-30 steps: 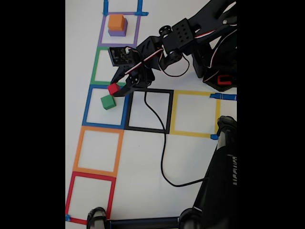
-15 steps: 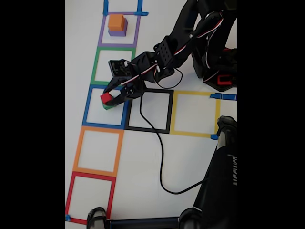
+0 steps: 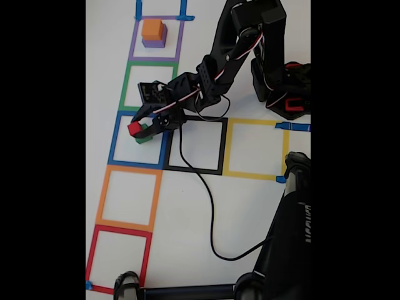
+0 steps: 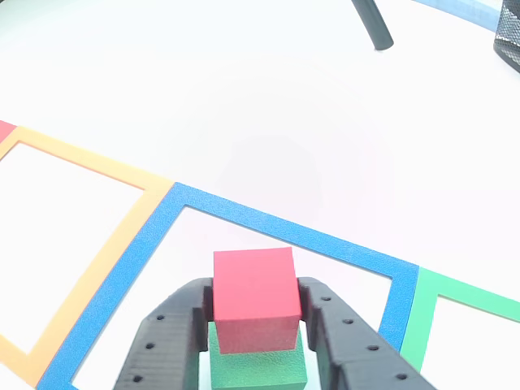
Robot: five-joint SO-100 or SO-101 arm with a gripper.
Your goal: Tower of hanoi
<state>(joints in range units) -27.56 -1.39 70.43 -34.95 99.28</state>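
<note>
My gripper [image 3: 136, 129] [image 4: 255, 302] is shut on the red cube [image 3: 134, 129] [image 4: 255, 299], holding it right over the green cube [image 3: 145, 136] [image 4: 257, 368] inside the blue tape square [image 3: 116, 140] [image 4: 268, 223]. I cannot tell whether the red cube touches the green one. In the purple tape square [image 3: 134, 47] at the top of the fixed view, the orange cube [image 3: 152, 29] sits on the purple cube [image 3: 154, 42].
Tape squares run down the left: green [image 3: 127, 84], orange [image 3: 103, 200], red [image 3: 94, 253]. Black [image 3: 222, 147] and yellow [image 3: 256, 149] squares lie to the right. A black cable [image 3: 211, 206] trails across the table. The arm's base [image 3: 284, 87] stands top right; a black stand [image 3: 287, 237] bottom right.
The gripper has carried the red cube left and down, from the blue square's upper edge to directly over the green cube. The arm has stretched out further.
</note>
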